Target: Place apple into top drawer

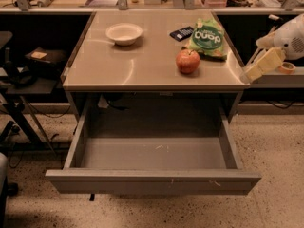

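The red-orange apple [188, 61] sits on the tabletop [142, 65], right of centre, just in front of a green snack bag [207, 32]. The top drawer [152, 152] is pulled fully open below the tabletop and holds nothing; its scuffed grey bottom shows. My gripper [251, 73], pale yellow on a white arm, hangs at the right edge of the table, to the right of the apple and well apart from it, pointing down and left.
A white bowl [124, 33] stands at the back left of the tabletop. A dark flat object [181, 33] lies beside the bag. A tape roll [286, 67] lies on the shelf to the right. A black stand [28, 75] is on the left.
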`<state>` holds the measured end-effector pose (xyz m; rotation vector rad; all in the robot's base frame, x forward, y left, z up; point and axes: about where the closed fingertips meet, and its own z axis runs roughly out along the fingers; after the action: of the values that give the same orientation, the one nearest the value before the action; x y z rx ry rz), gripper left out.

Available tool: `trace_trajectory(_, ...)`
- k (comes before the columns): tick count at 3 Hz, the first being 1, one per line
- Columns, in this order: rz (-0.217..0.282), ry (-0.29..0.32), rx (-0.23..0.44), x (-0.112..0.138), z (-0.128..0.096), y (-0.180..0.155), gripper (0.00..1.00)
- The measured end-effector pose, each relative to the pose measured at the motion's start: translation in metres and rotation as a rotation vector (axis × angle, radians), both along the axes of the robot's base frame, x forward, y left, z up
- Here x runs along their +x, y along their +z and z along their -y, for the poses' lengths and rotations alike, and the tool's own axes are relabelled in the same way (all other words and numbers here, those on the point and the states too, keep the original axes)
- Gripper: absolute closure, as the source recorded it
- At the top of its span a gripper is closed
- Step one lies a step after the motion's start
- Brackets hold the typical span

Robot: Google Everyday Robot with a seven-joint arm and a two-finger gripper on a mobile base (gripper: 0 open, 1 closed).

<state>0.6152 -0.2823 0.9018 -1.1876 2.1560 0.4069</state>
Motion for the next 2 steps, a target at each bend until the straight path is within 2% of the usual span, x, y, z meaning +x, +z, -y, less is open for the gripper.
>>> trace_trajectory(1, -0.005, -0.004, 0.015, 0.0, 0.002, -0.004, 0.0)
trace_trajectory(2, 0.034, 0.015, 0.07, -0.003, -0.011, -0.003, 0.0)
